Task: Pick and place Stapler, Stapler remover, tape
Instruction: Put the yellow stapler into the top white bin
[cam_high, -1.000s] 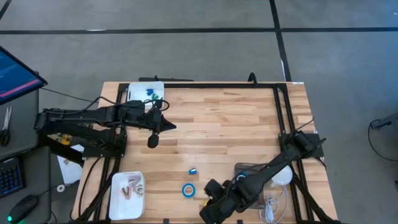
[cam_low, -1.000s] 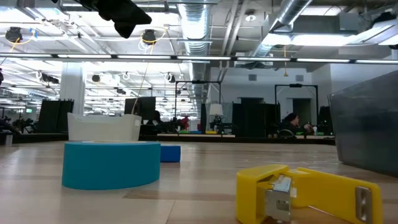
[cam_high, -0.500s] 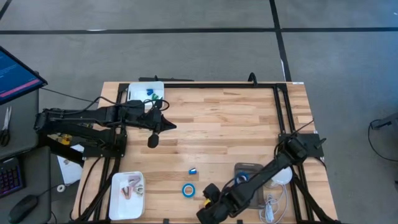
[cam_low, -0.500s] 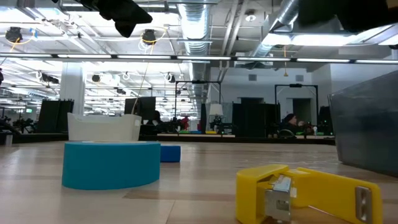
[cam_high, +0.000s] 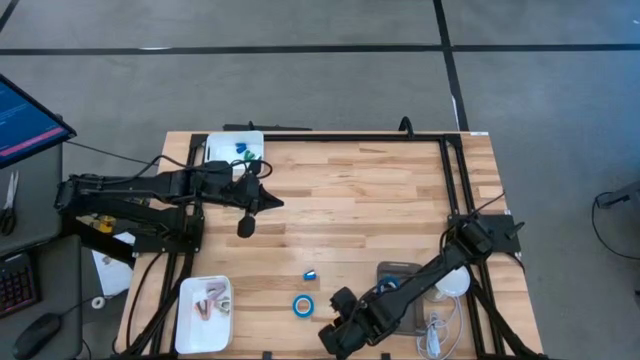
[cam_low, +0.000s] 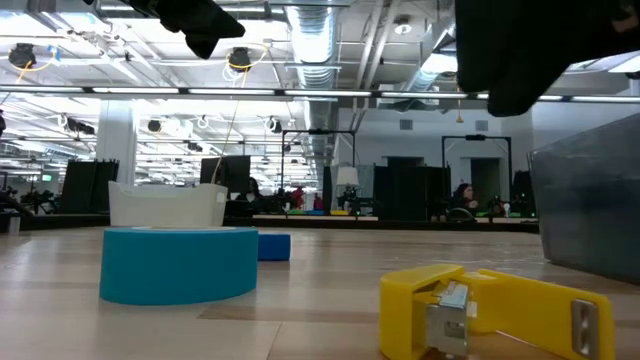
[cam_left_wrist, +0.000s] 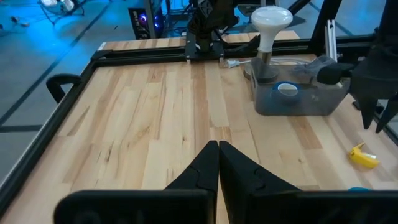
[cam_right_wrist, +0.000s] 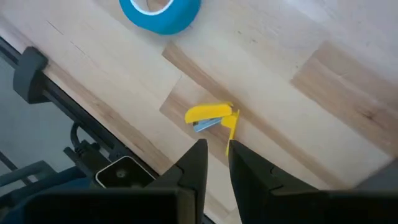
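A small yellow stapler (cam_right_wrist: 211, 117) with a metal jaw lies on the wood near the table's near edge, large in the low view (cam_low: 490, 308). My right gripper (cam_right_wrist: 216, 147) hovers above it, fingers pointing down and narrowly open, touching nothing; in the high view (cam_high: 336, 327) it covers the stapler. A blue tape roll (cam_high: 303, 305) lies flat beside it (cam_right_wrist: 160, 11) (cam_low: 178, 262). A second small blue piece (cam_high: 310, 275) sits farther in. My left gripper (cam_left_wrist: 217, 145) waits shut above the table's far left part (cam_high: 268, 201).
A clear bin (cam_high: 400, 282) with a tape roll (cam_left_wrist: 286, 89) in it and a white bulb (cam_left_wrist: 271, 18) stand on the right. White trays sit at the far left (cam_high: 235, 150) and near left (cam_high: 205, 312). The black frame rail (cam_right_wrist: 68, 106) runs along the near edge.
My right gripper has come down toward the yellow stapler near the table's near edge; in the low view it drops into the picture from above. The stapler, the tape and the left arm have stayed where they were.
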